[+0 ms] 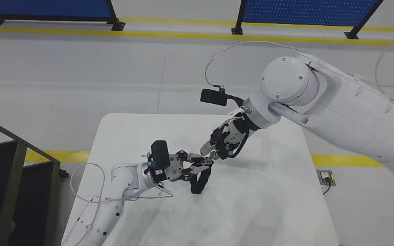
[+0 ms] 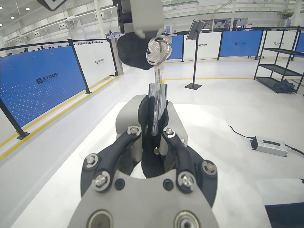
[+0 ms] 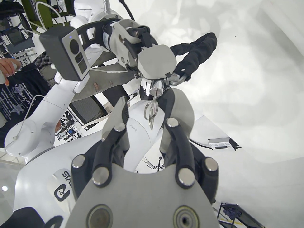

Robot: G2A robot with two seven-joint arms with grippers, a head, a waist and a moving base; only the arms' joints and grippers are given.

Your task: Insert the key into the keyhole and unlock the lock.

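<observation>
Chrome lock (image 2: 158,93) clamped in left pincer (image 2: 155,113), key (image 2: 158,53) inserted

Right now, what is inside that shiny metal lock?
The key is in the lock, its head sticking out. How deep the blade reaches is hidden by the metal.

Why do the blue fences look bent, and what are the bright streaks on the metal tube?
Left wrist view: the wide lens bends the blue fences toward the edges; the chrome lock mirrors overhead lights as streaks. Top view: fences look straight.
</observation>
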